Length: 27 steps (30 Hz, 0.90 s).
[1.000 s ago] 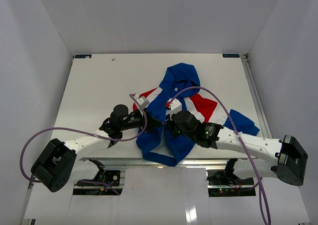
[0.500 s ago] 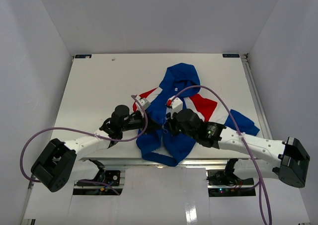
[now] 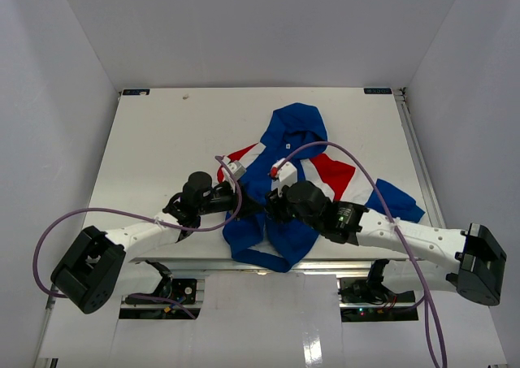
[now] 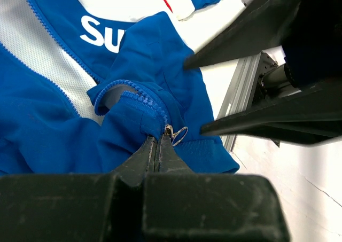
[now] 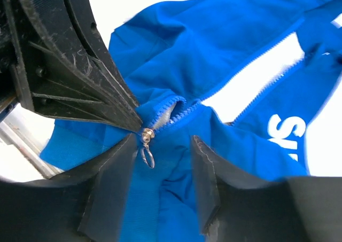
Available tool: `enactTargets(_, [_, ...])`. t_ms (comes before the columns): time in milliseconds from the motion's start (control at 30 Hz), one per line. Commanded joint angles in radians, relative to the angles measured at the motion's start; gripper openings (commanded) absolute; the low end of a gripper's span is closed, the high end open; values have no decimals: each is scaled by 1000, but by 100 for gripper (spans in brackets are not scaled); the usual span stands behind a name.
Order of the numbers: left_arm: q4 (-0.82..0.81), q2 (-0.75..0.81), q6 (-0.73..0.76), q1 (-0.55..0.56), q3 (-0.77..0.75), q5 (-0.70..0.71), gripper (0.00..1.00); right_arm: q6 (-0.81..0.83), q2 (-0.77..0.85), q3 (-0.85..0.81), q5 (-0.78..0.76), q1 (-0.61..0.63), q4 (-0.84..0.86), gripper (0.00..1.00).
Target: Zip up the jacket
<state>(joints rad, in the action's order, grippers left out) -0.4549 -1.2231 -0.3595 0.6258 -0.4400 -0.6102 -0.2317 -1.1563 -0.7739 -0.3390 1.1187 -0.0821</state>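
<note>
The royal-blue jacket (image 3: 296,125) lies open on the table, hood at the far side, with its white lining and zipper teeth showing (image 4: 48,71). At the bottom hem sits the metal zipper slider (image 5: 145,134), its ring pull (image 5: 149,157) hanging free. My left gripper (image 4: 158,141) is shut on the jacket's hem fabric right beside the slider (image 4: 169,131). My right gripper (image 5: 160,164) stands open around the hem, the ring pull between its fingers (image 5: 206,172) and close to the left one. In the top view both grippers, left (image 3: 257,203) and right (image 3: 270,208), meet over the jacket's bottom.
The white table (image 3: 162,140) stretches left and far of the jacket. Its near edge with an aluminium rail (image 4: 239,90) runs just below the hem. Purple cables (image 3: 341,153) loop from both wrists over the jacket.
My right gripper has gone from shut to open and let go at the zipper's bottom end. The left gripper has kept its pinch in place.
</note>
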Motion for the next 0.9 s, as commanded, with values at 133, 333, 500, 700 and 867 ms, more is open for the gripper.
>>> enactTargets(133, [7, -57, -32, 2, -20, -22, 0, 347, 1, -84, -318, 126, -101, 64])
enactTargets(333, [0, -103, -70, 2, -50, -66, 0, 643, 100, 93, -369, 175, -43, 64])
enactTargets(500, [-13, -93, -89, 0, -35, -59, 0, 859, 252, 264, -236, 229, 175, 62])
enactTargets(700, [4, -143, -115, 0, -70, -96, 0, 1014, 258, 383, -162, 261, 292, 57])
enactTargets(867, [1, -136, -125, 0, -68, -105, 0, 1136, 277, 489, -97, 265, 494, 53])
